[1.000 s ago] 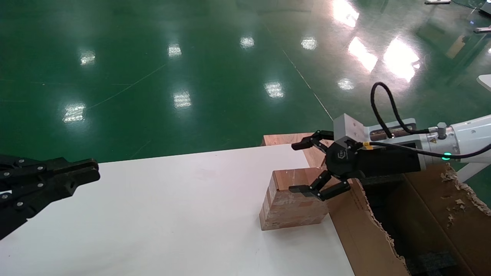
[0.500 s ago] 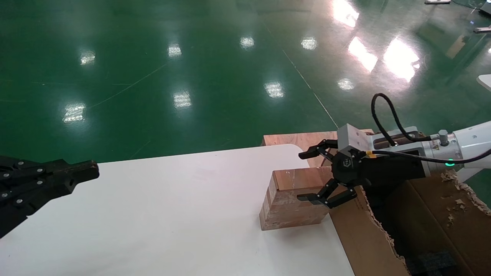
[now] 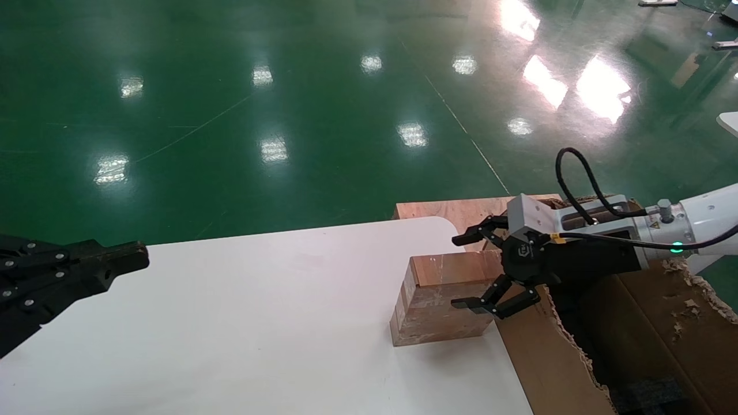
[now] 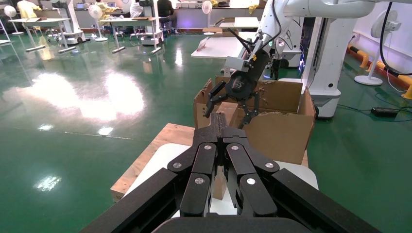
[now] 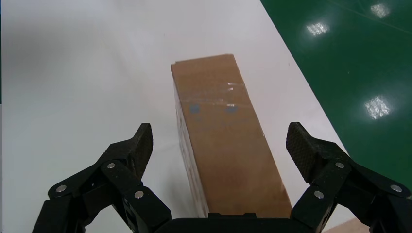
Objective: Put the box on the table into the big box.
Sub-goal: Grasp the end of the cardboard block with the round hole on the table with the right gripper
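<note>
Small box: the taped brown cardboard box [image 3: 441, 302] stands on the white table [image 3: 259, 323], near the table's right edge and close to its far rounded corner. In the right wrist view the box [image 5: 226, 138] shows its long top face with glossy clear tape across it.

Right gripper: the right gripper [image 3: 474, 270] hangs level at the box's right end, fingers spread wide. One finger lies past the far side of the box and the other past the near side, so the box end sits between them. In the right wrist view the right gripper [image 5: 221, 141] has a dark pad on each side of the box, neither touching it.

Big box: the big corrugated carton [image 3: 605, 340] stands directly to the right of the table, its ragged torn edge just beside the small box. Dark foam shows low inside it. The right arm reaches over its open top.

Plywood board: a light brown board [image 3: 455, 210] lies beyond the table's far corner.

Left gripper: the left gripper [image 3: 124, 259] hovers over the table's left edge, well apart from the box. In the left wrist view its [image 4: 224, 131] fingers are pressed together with nothing between them.

Floor: glossy green floor [image 3: 259, 104] with bright reflections surrounds the table.
</note>
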Tool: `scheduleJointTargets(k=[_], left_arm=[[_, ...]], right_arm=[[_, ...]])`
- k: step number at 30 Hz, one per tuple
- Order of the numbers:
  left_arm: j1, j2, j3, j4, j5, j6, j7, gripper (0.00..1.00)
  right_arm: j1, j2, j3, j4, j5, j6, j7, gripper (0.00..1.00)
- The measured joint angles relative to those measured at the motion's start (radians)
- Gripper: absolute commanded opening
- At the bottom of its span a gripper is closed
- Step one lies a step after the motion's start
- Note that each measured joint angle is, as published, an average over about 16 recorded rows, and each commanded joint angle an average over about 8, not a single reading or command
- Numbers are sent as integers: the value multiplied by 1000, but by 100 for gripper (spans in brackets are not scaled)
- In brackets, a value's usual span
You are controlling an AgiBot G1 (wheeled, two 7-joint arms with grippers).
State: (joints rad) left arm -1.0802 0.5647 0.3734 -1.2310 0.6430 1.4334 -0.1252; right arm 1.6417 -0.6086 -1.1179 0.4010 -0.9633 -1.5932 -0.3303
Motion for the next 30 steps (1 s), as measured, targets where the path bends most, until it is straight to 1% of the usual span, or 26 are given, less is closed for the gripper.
scheduleJointTargets(k=[5, 6, 13, 14, 17, 18, 19, 25, 26, 27, 30], left_arm=[[0, 0, 0, 0, 0, 0, 0, 1], [0, 0, 0, 0, 0, 0, 0, 11], [0, 0, 0, 0, 0, 0, 0, 98], [0, 0, 0, 0, 0, 0, 0, 100], [0, 0, 0, 0, 0, 0, 0, 100], [0, 0, 0, 0, 0, 0, 0, 100], [0, 0, 0, 0, 0, 0, 0, 100], [0, 0, 0, 0, 0, 0, 0, 100], [0, 0, 0, 0, 0, 0, 0, 100], [0, 0, 0, 0, 0, 0, 0, 100], [0, 0, 0, 0, 0, 0, 0, 100]], right_arm=[[10, -3, -33, -15, 15, 0, -12, 100], [12, -3, -38, -18, 18, 0, -13, 100], [23, -7, -69, -31, 34, 0, -22, 100], [24, -7, -72, -31, 35, 0, -22, 100], [26, -7, -77, -33, 39, 0, -23, 100], [26, -6, -78, -34, 39, 0, -23, 95], [26, -6, -79, -34, 40, 0, -23, 87], [27, -6, -78, -34, 40, 0, -23, 12], [27, -6, -78, -33, 40, 0, -23, 4], [27, -6, -77, -33, 40, 0, -23, 0], [26, -6, -76, -33, 39, 0, -23, 0]])
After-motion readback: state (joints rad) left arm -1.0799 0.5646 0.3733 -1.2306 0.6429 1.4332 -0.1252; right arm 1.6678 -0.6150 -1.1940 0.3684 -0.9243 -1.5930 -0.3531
